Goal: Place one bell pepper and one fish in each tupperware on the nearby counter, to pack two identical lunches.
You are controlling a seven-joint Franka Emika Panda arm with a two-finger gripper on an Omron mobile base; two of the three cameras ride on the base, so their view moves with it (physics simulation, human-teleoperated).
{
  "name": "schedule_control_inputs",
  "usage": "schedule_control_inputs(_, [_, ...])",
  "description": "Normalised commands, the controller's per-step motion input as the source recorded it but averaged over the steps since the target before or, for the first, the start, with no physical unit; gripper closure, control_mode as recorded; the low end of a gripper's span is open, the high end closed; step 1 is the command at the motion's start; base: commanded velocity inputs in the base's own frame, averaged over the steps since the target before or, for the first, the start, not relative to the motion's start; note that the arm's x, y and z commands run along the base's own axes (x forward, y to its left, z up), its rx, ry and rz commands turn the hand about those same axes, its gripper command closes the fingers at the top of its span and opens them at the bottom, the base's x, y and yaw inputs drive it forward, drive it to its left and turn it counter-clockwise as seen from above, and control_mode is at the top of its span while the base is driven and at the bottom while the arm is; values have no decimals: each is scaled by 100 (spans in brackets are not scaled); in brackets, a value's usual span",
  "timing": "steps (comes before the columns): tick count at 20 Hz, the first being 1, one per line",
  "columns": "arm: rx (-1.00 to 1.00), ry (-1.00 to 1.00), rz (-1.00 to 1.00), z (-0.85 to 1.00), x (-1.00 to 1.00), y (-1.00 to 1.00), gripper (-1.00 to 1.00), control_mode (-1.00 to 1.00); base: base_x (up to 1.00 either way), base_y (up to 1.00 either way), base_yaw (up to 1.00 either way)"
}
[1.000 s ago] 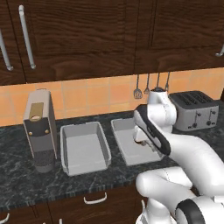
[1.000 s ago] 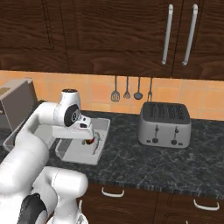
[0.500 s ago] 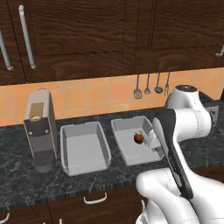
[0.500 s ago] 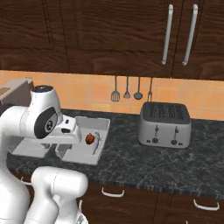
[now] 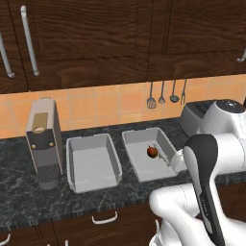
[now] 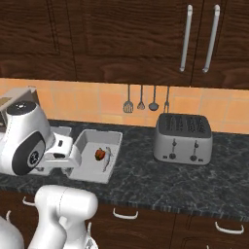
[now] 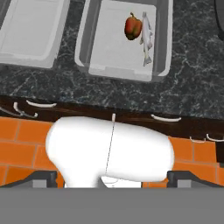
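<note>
The right light-grey plastic tupperware tray (image 7: 122, 39) is holding a red bell pepper (image 7: 133, 26) and silver fish (image 7: 146, 38); the left one (image 5: 92, 161) is lying bare; the claw is standing open.

Glossy white arm (image 5: 226, 144), dark joints

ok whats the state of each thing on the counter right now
right tupperware: holds one bell pepper and one fish
left tupperware: empty
fish: lying flat beside the pepper
toaster: slots empty
coffee machine: upright at the left end of the counter
claw: open, holding nothing
</note>
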Motion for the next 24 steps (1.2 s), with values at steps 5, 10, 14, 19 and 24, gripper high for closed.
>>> schedule_control_inputs(5, [7, -6, -8, 0, -34, -23, -100, -100, 0, 0, 0])
schedule_control_inputs(10, [12, -11, -15, 0, -52, -42, -100, 100, -29, -26, -10])
schedule_control_inputs(14, [0, 0, 0, 0, 0, 0, -100, 100, -54, -45, -21])
schedule_control_inputs(19, [0, 0, 0, 0, 0, 0, -100, 100, -44, -90, -35])
schedule_control_inputs(24, [0, 0, 0, 0, 0, 0, -100, 100, -25, -100, -45])
